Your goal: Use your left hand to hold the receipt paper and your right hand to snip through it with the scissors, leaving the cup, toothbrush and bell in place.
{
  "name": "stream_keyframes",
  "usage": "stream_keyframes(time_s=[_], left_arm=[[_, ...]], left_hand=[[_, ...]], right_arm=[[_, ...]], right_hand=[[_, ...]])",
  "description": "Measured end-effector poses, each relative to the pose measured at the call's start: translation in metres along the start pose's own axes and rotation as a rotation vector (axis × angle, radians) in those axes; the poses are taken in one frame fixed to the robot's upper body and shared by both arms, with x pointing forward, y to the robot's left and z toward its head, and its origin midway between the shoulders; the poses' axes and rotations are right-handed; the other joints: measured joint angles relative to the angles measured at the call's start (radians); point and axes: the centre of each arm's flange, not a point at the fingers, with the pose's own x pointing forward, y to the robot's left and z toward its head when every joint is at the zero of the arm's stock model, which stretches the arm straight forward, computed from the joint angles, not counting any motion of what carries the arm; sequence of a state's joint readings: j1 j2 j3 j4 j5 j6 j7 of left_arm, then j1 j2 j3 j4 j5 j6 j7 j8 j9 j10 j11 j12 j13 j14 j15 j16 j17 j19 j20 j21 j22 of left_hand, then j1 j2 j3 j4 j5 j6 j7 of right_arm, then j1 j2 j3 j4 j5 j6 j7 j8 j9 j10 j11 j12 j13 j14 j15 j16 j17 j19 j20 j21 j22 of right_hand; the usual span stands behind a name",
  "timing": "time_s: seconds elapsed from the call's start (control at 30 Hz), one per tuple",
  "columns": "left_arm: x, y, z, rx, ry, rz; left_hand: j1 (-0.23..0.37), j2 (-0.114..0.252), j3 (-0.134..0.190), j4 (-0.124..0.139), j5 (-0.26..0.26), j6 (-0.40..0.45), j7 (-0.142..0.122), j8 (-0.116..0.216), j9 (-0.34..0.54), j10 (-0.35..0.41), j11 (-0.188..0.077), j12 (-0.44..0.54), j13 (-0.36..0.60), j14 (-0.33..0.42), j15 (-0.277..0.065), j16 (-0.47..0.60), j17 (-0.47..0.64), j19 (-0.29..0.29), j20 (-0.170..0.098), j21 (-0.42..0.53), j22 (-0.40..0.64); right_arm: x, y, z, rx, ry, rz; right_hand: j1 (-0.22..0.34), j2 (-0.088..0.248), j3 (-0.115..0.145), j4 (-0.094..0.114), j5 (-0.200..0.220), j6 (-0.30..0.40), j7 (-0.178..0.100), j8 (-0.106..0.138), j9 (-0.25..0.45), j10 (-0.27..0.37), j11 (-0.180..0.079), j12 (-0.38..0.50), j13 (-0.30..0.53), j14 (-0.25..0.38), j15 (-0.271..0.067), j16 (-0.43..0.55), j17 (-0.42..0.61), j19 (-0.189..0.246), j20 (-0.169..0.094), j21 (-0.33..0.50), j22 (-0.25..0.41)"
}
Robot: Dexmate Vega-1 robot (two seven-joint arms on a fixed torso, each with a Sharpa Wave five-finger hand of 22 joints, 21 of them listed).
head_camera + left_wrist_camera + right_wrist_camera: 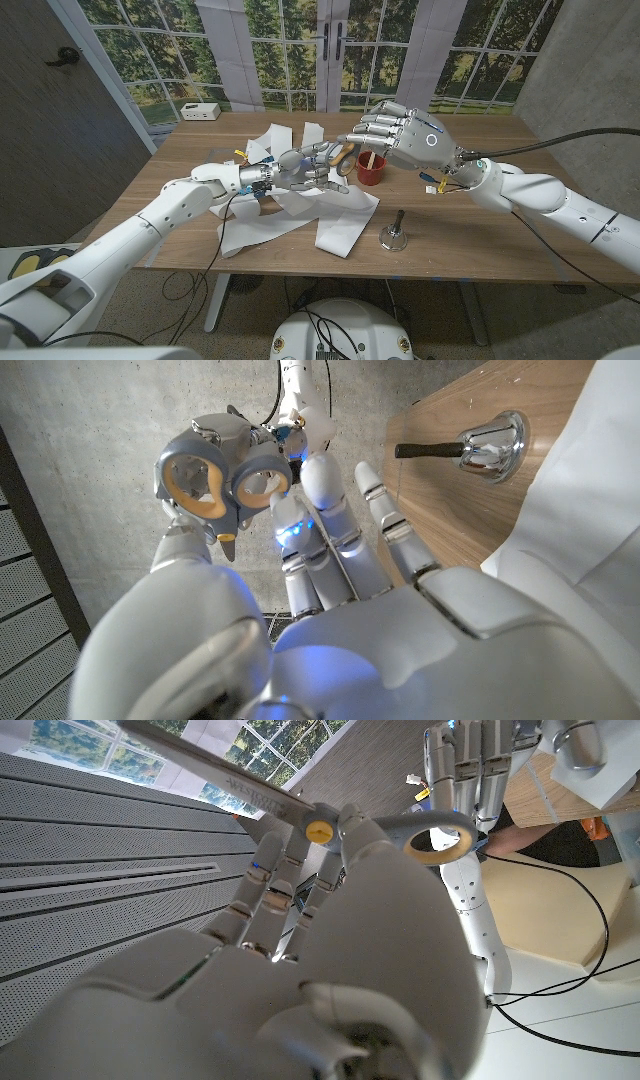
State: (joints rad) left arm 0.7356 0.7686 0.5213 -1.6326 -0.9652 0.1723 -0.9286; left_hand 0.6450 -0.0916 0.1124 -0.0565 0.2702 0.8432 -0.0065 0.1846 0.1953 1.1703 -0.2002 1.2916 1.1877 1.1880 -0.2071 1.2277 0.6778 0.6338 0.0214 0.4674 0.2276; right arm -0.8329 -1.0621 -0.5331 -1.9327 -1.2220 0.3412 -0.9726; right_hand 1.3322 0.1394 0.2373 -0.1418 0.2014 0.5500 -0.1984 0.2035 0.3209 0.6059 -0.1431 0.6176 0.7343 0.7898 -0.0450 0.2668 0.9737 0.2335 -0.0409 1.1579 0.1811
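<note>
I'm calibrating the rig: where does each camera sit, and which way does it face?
Head view: on the robot's head, looking down at the table; left hand and right hand show.
Left wrist view: on the left wrist, looking along the left hand at scissors and bell.
Right wrist view: on the right wrist, looking along the right hand at the scissors.
All three share the scissors.

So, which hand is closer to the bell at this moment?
Left, slightly. The left hand hovers over the receipt paper, up-left of the bell. The right hand is raised farther back, above the red cup.
</note>
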Motion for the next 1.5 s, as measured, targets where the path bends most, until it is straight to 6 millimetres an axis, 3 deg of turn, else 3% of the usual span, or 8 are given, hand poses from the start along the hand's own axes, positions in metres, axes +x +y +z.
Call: stream_keyframes(time_s=[0.53,0.9,1.5], left_arm=[[0.0023,-0.0053,-0.0002,0.008,0.006,-0.017],[-0.0016,-0.006,0.0012,0.01,-0.007,-0.002],[-0.0004,-0.0048,-0.0014,-0.01,-0.026,0.005]], left_hand=[[0.019,0.019,-0.008,0.0,0.005,0.0,0.0,0.0,0.002,0.0,0.0,0.0,0.002,0.0,0.0,0.004,0.004,0.0,0.0,0.0,0.0],[0.043,0.042,-0.008,0.0,0.005,0.031,-0.03,0.017,0.024,-0.005,0.005,0.0,0.002,-0.009,-0.001,0.008,0.009,-0.005,0.005,0.0,0.0],[0.051,0.052,-0.009,-0.007,-0.009,0.021,-0.018,0.011,0.032,-0.005,0.005,-0.005,-0.003,-0.018,-0.003,0.004,-0.009,-0.005,0.005,0.0,0.0]], right_arm=[[-0.0002,-0.0014,0.0001,0.002,-0.001,0.0],[-0.0015,-0.0018,0.0001,0.005,-0.002,0.01],[-0.0035,-0.0023,-0.0003,0.012,0.004,0.014]], right_hand=[[0.0,0.0,-0.001,-0.001,0.003,0.006,-0.006,0.0,0.002,0.006,-0.005,-0.008,0.0,0.004,0.004,-0.008,0.0,-0.011,0.0,0.026,0.0],[0.007,-0.007,-0.004,-0.004,0.001,0.006,-0.006,0.0,0.002,0.015,-0.004,-0.011,0.0,0.01,0.002,-0.008,0.006,-0.016,0.005,0.042,0.0],[0.008,-0.008,-0.007,-0.004,0.003,0.005,-0.005,0.0,0.002,0.02,-0.009,-0.019,0.009,0.016,-0.002,-0.011,0.0,-0.027,0.002,0.059,0.0]])
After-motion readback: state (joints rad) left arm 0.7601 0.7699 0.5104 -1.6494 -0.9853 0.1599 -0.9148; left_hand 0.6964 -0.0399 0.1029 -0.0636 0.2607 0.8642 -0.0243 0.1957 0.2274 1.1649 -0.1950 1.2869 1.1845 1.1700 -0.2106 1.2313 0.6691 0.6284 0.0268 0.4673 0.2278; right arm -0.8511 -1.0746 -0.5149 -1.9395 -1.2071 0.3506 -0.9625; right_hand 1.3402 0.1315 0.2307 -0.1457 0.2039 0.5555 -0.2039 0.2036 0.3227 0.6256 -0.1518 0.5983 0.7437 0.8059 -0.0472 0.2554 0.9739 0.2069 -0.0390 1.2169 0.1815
